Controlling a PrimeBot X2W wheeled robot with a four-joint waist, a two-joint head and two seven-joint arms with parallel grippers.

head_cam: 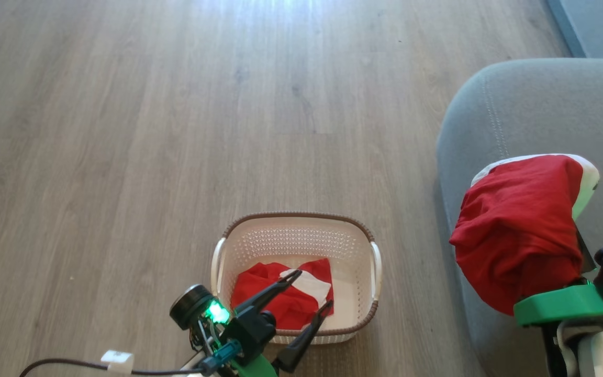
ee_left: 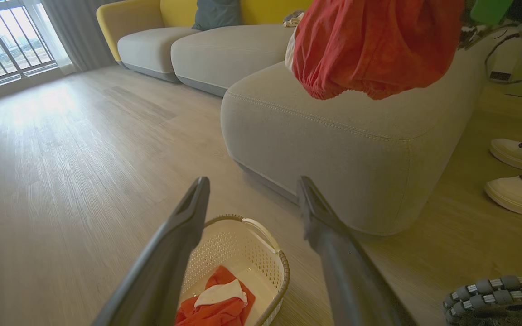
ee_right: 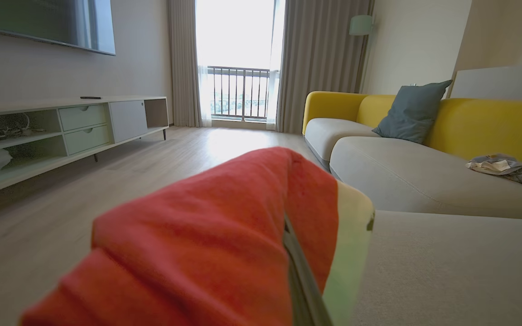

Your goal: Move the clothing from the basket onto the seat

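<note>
The cream basket (head_cam: 295,236) with a brown rim stands on the wood floor beside the seat. A piece of red and white clothing (head_cam: 280,298) lies crumpled inside it. My left gripper (head_cam: 312,289) hovers open just above that garment, its fingers (ee_left: 184,235) spread over the basket (ee_left: 261,235). My right gripper (ee_right: 288,222) is shut on another piece of red clothing (head_cam: 516,230) with white trim, which drapes over its fingers and hides most of them. That bundle (ee_left: 374,45) hangs above the near end of the grey seat (head_cam: 542,104).
A person's white shoes (ee_left: 517,194) stand on the floor past the seat's end. Further seat cushions, a yellow sofa back, a blue pillow (ee_right: 413,111) and a crumpled cloth (ee_right: 499,165) lie beyond. A low TV cabinet (ee_right: 61,131) lines the opposite wall.
</note>
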